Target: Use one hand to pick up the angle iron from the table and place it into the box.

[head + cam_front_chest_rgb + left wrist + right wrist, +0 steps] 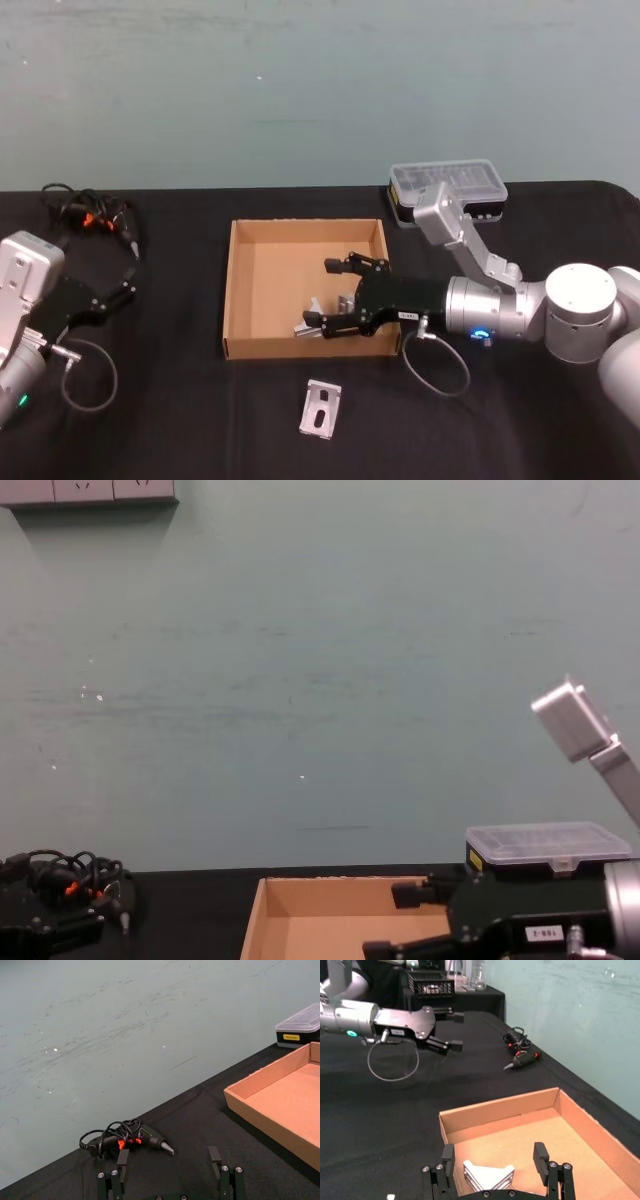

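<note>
**Right gripper over the box, fingers spread**

The right gripper [320, 293] reaches into the brown cardboard box [300, 347] from the robot's right. Its fingers [540, 1152] are spread wide, pinching nothing. 1 angle iron [487, 1176] sits between them, low in the box near its front wall. A 2nd angle iron [321, 408] lies flat on the black tabletop [180, 420], just in front of the box. The left gripper [168, 1156] is parked at the robot's left, fingers also spread, well apart from the box.
</note>
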